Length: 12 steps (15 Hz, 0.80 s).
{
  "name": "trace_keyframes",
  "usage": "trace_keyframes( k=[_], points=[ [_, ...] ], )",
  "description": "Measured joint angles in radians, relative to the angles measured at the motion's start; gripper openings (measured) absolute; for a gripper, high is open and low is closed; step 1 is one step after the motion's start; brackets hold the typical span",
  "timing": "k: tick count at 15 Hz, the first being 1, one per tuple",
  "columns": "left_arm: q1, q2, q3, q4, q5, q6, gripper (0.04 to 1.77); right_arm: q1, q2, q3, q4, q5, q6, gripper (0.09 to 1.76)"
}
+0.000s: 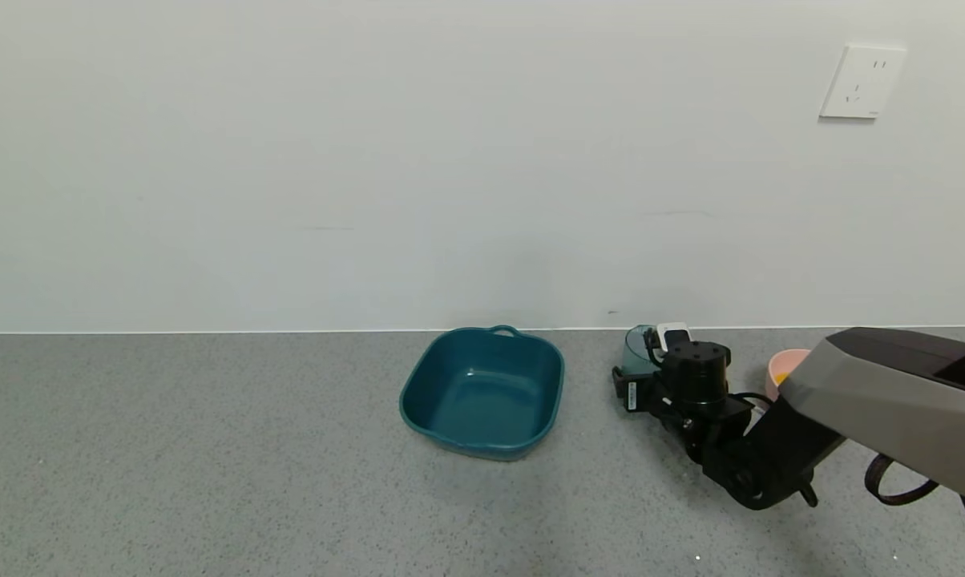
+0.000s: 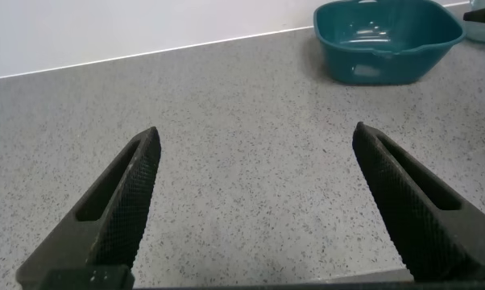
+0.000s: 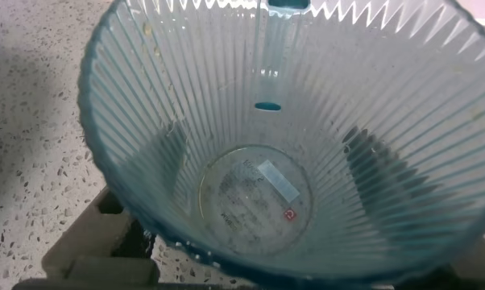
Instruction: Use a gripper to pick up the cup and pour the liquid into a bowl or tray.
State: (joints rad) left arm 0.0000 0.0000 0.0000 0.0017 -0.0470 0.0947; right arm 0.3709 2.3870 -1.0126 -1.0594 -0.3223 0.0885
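The cup point(image 1: 635, 349) is a translucent blue-grey ribbed tumbler standing on the grey counter near the wall, right of the teal tray. My right gripper point(image 1: 630, 378) is open around it from the right. In the right wrist view I look down into the cup point(image 3: 275, 121); it is empty and both fingers point(image 3: 168, 153) show dark through its walls. The pale pink bowl point(image 1: 789, 357) sits farther right, partly hidden by my right arm, with orange liquid point(image 1: 781, 377) in it. My left gripper point(image 2: 255, 133) is open and empty over bare counter.
A dark teal square tray point(image 1: 482, 393) with a handle sits empty at the middle of the counter; it also shows in the left wrist view point(image 2: 386, 36). The white wall runs along the counter's back edge, with a socket point(image 1: 862, 81) at upper right.
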Motion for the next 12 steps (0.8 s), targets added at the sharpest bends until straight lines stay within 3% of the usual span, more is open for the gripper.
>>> trace_keyframes(
  k=[6, 12],
  points=[
    [0.0, 0.0, 0.0, 0.0, 0.0, 0.0, 1.72, -0.005, -0.028, 0.034, 0.037, 0.006, 0.0, 1.63],
    [0.0, 0.0, 0.0, 0.0, 0.0, 0.0, 1.72, -0.009, -0.215, 0.181, 0.183, 0.099, 0.0, 1.67]
  ],
)
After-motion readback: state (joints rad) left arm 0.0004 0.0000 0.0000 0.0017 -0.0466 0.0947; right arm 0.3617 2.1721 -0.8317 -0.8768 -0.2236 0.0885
